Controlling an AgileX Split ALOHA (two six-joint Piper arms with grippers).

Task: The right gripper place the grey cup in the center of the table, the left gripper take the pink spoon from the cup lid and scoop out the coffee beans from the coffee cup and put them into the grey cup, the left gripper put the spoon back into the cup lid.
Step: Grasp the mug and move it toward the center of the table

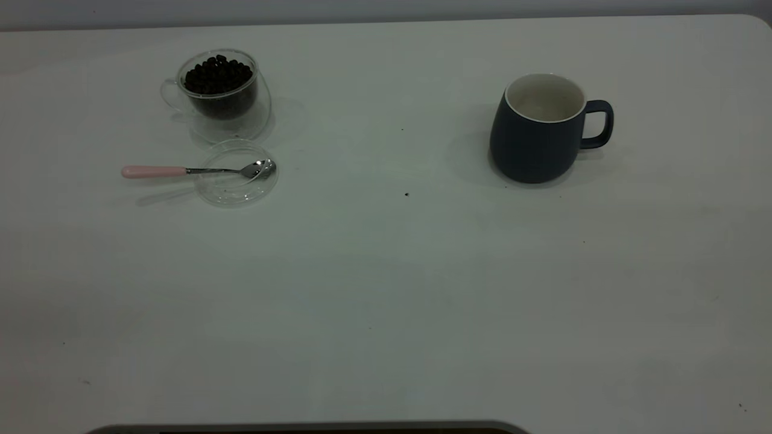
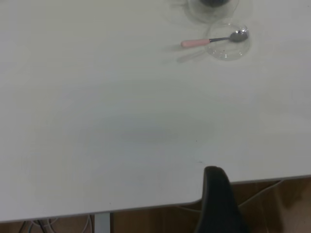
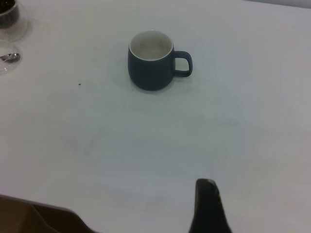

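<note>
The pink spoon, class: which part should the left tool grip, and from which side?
Grip the pale handle of the pink spoon, probably from above. Its metal bowl rests in the cup lid, while the handle sticks out past the rim toward the table's left edge, apart from the coffee cup.

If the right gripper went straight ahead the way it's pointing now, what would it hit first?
Probably the grey cup. In the right wrist view, only bare table lies between the right gripper's fingertip and the cup. The line may pass slightly toward its handle side; depth is unclear.
</note>
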